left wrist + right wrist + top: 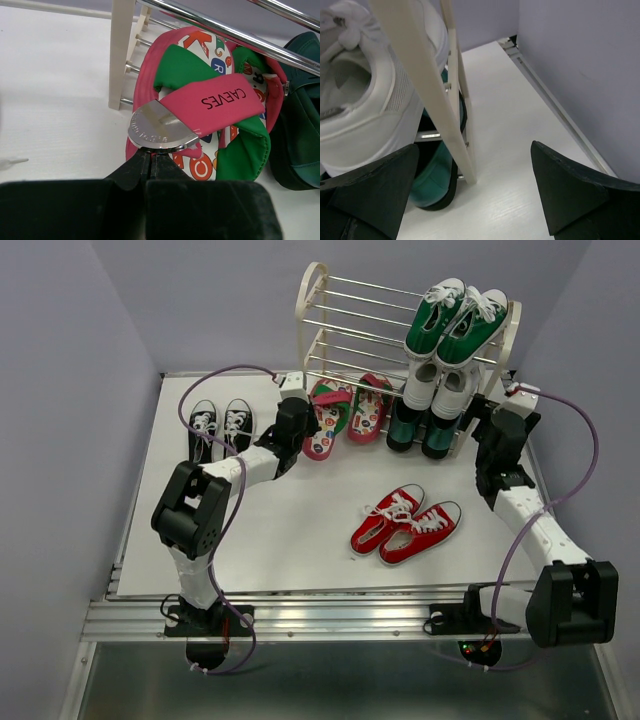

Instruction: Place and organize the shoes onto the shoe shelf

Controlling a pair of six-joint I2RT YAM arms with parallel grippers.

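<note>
The shoe shelf [345, 315] stands at the back. The two flip-flops [322, 425] lie at its bottom left, toes under the lowest rods. In the left wrist view the near flip-flop [210, 100] shows pink and green straps with a silver tag [157, 127]. My left gripper [295, 423] is at that flip-flop's left edge; its jaws [150, 157] are pressed shut, tips hidden under the tag. The black-white sneakers [220, 425] sit at the left. The red sneakers [405, 527] sit mid-table. My right gripper [488, 428] is open and empty [475, 200] beside the shelf's right frame [452, 110].
Green-and-white sneakers [455, 320] sit on the shelf's top right, white shoes [440, 388] below them and dark green boots [420, 430] at the bottom right. A boot toe [432, 180] and a white shoe [365, 90] show in the right wrist view. Purple walls enclose the table.
</note>
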